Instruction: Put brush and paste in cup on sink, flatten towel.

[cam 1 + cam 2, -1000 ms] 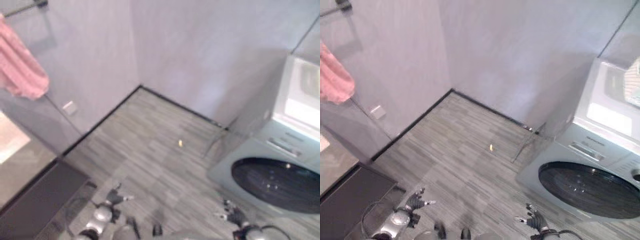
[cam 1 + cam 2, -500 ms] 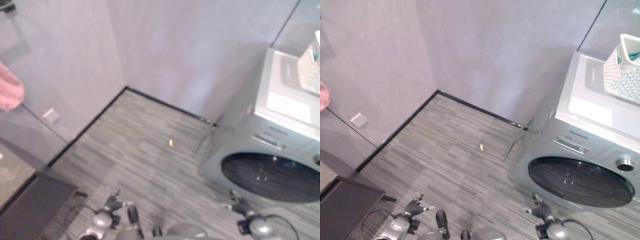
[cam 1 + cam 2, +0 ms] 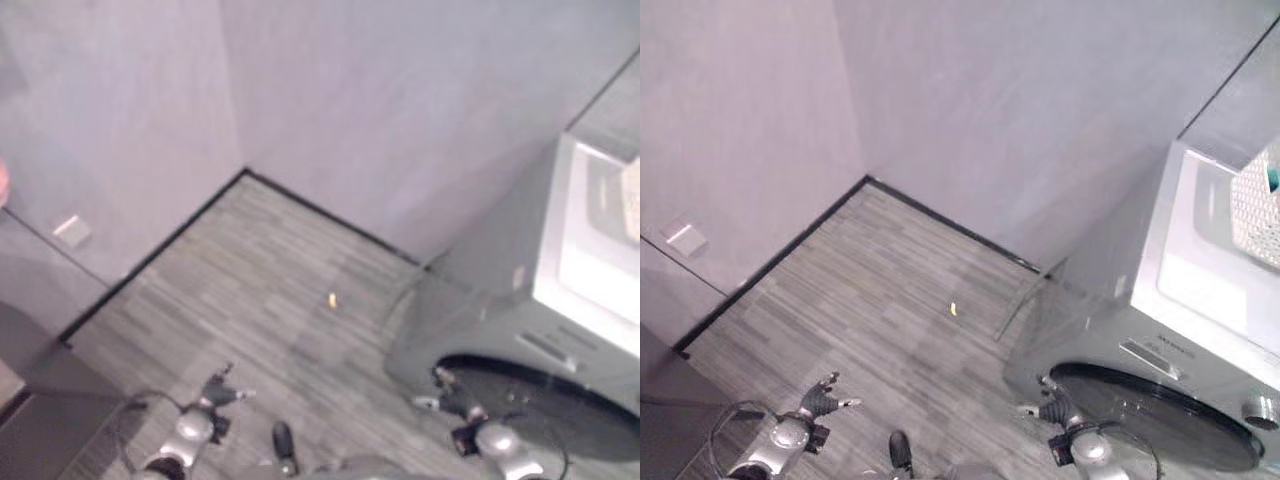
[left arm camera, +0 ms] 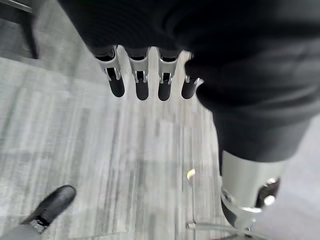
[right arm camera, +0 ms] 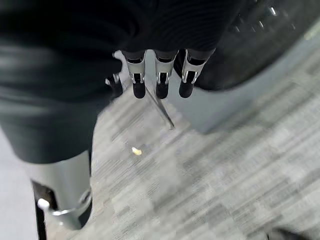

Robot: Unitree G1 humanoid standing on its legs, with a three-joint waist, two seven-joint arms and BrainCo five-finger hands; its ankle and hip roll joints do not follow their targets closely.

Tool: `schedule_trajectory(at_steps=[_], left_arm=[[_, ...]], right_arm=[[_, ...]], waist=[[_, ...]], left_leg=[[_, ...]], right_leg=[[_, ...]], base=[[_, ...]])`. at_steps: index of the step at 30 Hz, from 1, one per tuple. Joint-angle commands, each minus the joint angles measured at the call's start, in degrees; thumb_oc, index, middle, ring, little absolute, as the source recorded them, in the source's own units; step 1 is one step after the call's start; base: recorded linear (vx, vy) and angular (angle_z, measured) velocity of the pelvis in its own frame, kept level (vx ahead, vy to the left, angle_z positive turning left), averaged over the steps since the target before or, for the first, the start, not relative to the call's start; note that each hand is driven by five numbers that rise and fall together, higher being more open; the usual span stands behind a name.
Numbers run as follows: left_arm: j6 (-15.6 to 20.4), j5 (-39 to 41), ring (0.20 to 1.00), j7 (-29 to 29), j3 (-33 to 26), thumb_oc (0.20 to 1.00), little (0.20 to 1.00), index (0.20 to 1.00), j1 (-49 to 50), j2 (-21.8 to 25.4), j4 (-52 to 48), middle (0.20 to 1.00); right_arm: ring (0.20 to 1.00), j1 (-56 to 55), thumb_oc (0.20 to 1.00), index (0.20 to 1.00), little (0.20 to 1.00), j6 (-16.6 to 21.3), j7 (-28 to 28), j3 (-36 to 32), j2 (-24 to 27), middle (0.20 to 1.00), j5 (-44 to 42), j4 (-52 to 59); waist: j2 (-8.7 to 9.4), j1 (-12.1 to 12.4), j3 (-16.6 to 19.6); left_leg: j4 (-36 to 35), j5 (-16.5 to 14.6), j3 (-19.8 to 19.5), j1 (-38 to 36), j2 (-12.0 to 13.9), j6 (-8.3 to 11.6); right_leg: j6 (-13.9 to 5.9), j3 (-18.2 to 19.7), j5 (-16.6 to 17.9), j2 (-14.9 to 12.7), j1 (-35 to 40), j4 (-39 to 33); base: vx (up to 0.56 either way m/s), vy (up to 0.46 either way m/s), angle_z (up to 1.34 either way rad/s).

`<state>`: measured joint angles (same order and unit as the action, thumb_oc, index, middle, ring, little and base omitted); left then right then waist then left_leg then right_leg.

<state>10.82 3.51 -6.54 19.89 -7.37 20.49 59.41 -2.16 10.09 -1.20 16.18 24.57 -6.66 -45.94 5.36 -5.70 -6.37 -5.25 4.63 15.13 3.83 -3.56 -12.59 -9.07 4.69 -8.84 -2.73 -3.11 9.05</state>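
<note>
Both hands hang low over the floor, nearest the camera: the left hand (image 3: 818,399) at lower left and the right hand (image 3: 1053,408) at lower right, just in front of the washing machine (image 3: 1160,330). In each wrist view the silver, dark-tipped fingers (image 4: 141,80) extend straight in a row from the dark ribbed cover, relaxed and grasping nothing; the right hand's fingers (image 5: 160,80) stand likewise, released. The floor (image 3: 890,300) is of grey planks with a streaked, wood-like grain, and one small yellow scrap (image 3: 953,310) lies on it between the hands and the far corner. One front-loading washing machine stands to the right, pale grey with a round dark glass door (image 3: 1160,425) and a smooth white top; on that top, at the right edge, sits one white perforated basket (image 3: 1258,205). Beyond, two plain matt grey walls (image 3: 1040,100) meet in a corner, edged below by a black skirting strip (image 3: 930,215). A sliver of pink towel (image 3: 3,185) shows at the far left edge
</note>
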Motion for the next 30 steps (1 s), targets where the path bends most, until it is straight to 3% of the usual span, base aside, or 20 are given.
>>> schedule_trajectory(at_steps=[1, 5, 9, 15, 17, 19, 21, 22, 23, 26, 30], left_arm=[[1.78, -0.02, 1.0, -0.44, -1.38, 1.0, 1.0, 1.0, 0.61, 0.95, -0.19, 1.0], [1.84, -0.08, 1.0, -0.15, -1.15, 1.0, 1.0, 1.0, 0.81, 0.91, -0.61, 1.0], [1.91, -0.28, 1.0, -0.08, -0.84, 1.0, 1.0, 1.0, 0.57, 0.8, -0.58, 1.0], [1.84, 0.01, 1.0, 0.25, -0.8, 1.0, 1.0, 1.0, 1.1, 0.55, -1.11, 1.0], [1.84, -0.32, 1.0, 0.31, -0.79, 1.0, 1.0, 1.0, 1.08, 0.6, -0.95, 1.0], [1.73, -0.58, 1.0, 0.8, -0.58, 1.0, 1.0, 1.0, 0.78, 0.58, -0.42, 1.0], [1.77, -0.95, 1.0, 1.02, -0.65, 1.0, 1.0, 1.0, 0.36, 0.61, 0.66, 1.0], [1.78, -0.95, 1.0, 1.02, -0.65, 1.0, 1.0, 1.0, 0.35, 0.6, 0.67, 1.0], [1.84, -1.39, 1.0, 0.99, -0.44, 1.0, 1.0, 1.0, -0.37, 0.51, 1.65, 1.0], [1.81, -1.84, 1.0, 0.59, 0.15, 1.0, 1.0, 1.0, -1.82, 0.37, 1.91, 1.0], [1.94, -2.44, 1.0, 0.57, 0.94, 1.0, 1.0, 1.0, -2.53, 0.01, 1.76, 1.0]], right_arm=[[1.0, -2.91, 1.0, 1.0, 1.0, 0.73, 0.38, -0.04, 0.33, 1.0, 0.8, 2.38], [1.0, -2.51, 1.0, 1.0, 1.0, 0.63, 0.51, 0.3, 0.09, 1.0, 1.17, 2.25], [1.0, -2.0, 1.0, 1.0, 1.0, 0.62, 0.47, 0.56, -0.05, 1.0, 1.21, 1.55], [1.0, -0.99, 1.0, 1.0, 1.0, 0.7, 0.53, 1.36, -0.31, 1.0, 0.69, 0.89], [1.0, -0.29, 1.0, 1.0, 1.0, 0.86, 0.64, 2.0, -0.2, 1.0, 0.5, 0.35], [1.0, -0.45, 1.0, 1.0, 1.0, 0.95, 0.39, 2.34, -0.28, 1.0, -0.02, 0.2], [1.0, -0.98, 1.0, 1.0, 1.0, 1.09, 0.31, 2.39, -0.11, 1.0, -0.15, 0.31], [1.0, -0.98, 1.0, 1.0, 1.0, 1.09, 0.31, 2.38, -0.1, 1.0, -0.15, 0.31], [1.0, -0.99, 1.0, 1.0, 1.0, 1.31, 0.41, 2.32, 0.18, 1.0, 0.1, -0.08], [1.0, -0.83, 1.0, 1.0, 1.0, 1.33, 1.03, 1.94, 0.26, 1.0, 0.03, -0.6], [1.0, -0.92, 1.0, 1.0, 1.0, 1.3, 1.23, 1.48, 0.7, 1.0, 0.27, 1.21]], waist=[[0.78, 0.19, 2.4], [0.53, 0.74, 2.94], [0.27, 0.77, 2.84], [-0.92, 0.83, 2.31], [-1.02, 0.46, 1.48], [-0.93, -0.15, 1.54], [-1.07, 0.18, 1.15], [-1.08, 0.15, 1.1], [-1.22, 0.8, -0.43], [-1.09, 0.75, -2.28], [-0.94, 0.71, -3.07]], left_leg=[[10.51, -12.72, 0.17, 1.64, 1.76, 8.15], [8.27, -12.94, -0.07, 0.3, 0.9, 7.17], [7.61, -12.86, -0.88, -0.33, 0.33, 6.82], [4.95, -12.11, -3.6, -2.93, -1.28, 5.68], [4.19, -11.73, -5.5, -3.78, -2.18, 5.26], [4.28, -11.31, -6.48, -4.11, -2.38, 5.53], [4.7, -11.03, -5.9, -4.25, -1.78, 5.99], [4.78, -11.09, -5.95, -4.26, -1.78, 5.98], [6.01, -11.28, -5.72, -4.36, -1.08, 6.71], [8.51, -11.7, -6.14, -3.8, -1.08, 7.51], [12.9, -12.97, -7.33, -3.62, -1.71, 8.52]], right_leg=[[0.68, -0.6, 11.46, -1.29, 6.3, -2.55], [-0.15, -1.66, 14.55, -2.05, 5.2, -1.35], [-0.49, -1.59, 15.55, -2.11, 4.78, 0.16], [0.0, 0.73, 17.2, -1.15, 2.29, 7.98], [0.64, 3.5, 16.34, 0.91, -0.35, 14.76], [1.57, 7.44, 10.57, 4.23, -1.5, 15.43], [3.17, 7.91, 4.33, 5.94, -3.79, 13.68], [3.17, 7.86, 4.33, 5.93, -3.72, 13.65], [3.28, 5.66, 3.74, 6.23, -5.75, 8.15], [2.23, 6.49, 7.82, 6.2, -7.75, -2.04], [1.16, 7.78, 11.77, 4.68, -8.27, -7.4]], base=[[0.01, 0.13, 0.3], [0.01, 0.188, -0.22], [0.0, 0.114, 0.04], [0.01, 0.125, 0.2], [0.01, 0.072, 0.28], [0.03, 0.018, 0.4], [0.0, 0.016, 0.48], [-0.05, -0.008, 0.19], [-0.06, -0.032, 0.05], [-0.05, -0.046, 0.21], [0.06, -0.088, 0.43]])
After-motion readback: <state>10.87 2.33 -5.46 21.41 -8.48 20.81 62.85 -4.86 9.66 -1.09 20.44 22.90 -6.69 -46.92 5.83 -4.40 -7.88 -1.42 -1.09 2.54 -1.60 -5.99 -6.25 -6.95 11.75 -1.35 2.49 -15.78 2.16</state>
